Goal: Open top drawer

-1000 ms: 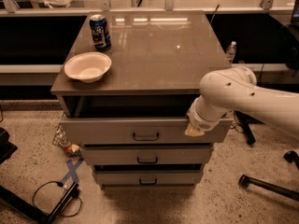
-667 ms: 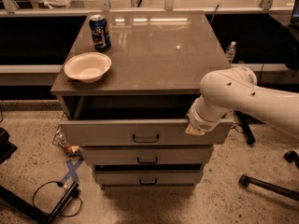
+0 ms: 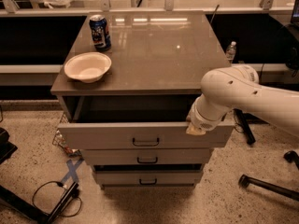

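The top drawer (image 3: 145, 135) stands pulled out from beneath the front edge of the worktop (image 3: 159, 50), its tall grey front well forward and a dark gap open behind it. A small dark handle (image 3: 145, 142) sits at the middle of that front.

The gripper (image 3: 195, 129) is at the upper rim of the drawer front, below the front right corner of the worktop. The thick white arm (image 3: 243, 94) comes in from the right and covers it from above, so I cannot tell how its grip stands.

Beneath lie the middle drawer (image 3: 147, 157) and the bottom drawer (image 3: 148, 177), both shallower, with a dark slit between them.

A blue soda can (image 3: 100, 32) stands upright near the back left corner of the worktop. A white bowl (image 3: 88, 67) rests near the left edge, in front of the can and apart from it. Both are well apart from the arm.

Off the right edge, a water bottle (image 3: 231, 52) stands behind the arm. On the floor, a blue tape cross (image 3: 71, 171) and a looped cable (image 3: 49, 195) lie off the front left corner, and dark chair legs (image 3: 268, 185) reach in at the right.
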You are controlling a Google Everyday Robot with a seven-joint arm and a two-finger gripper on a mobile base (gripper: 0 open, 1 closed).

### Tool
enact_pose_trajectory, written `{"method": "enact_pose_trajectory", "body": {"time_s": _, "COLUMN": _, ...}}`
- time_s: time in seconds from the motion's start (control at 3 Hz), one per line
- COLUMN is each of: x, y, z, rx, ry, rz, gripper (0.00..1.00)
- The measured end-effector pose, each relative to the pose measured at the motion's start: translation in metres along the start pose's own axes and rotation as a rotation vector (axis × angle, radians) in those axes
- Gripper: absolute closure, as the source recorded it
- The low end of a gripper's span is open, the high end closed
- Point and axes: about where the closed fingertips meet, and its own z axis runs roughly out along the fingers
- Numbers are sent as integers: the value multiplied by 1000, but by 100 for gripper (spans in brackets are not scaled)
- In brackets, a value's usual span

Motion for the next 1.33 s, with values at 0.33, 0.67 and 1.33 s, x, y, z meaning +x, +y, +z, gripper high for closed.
{"method": "enact_pose_trajectory", "body": {"time_s": 0.33, "x": -1, "y": -1, "z": -3, "rx": 0, "ry": 0, "rz": 0, "gripper": 100}}
{"method": "enact_pose_trajectory", "body": {"time_s": 0.67, "x": -1, "y": 0, "z": -3, "rx": 0, "ry": 0, "rz": 0, "gripper": 100}}
{"method": "enact_pose_trajectory", "body": {"time_s": 1.33, "x": 4, "y": 21, "z": -16, "rx": -12, "ry": -17, "rz": 6, "gripper": 100}}
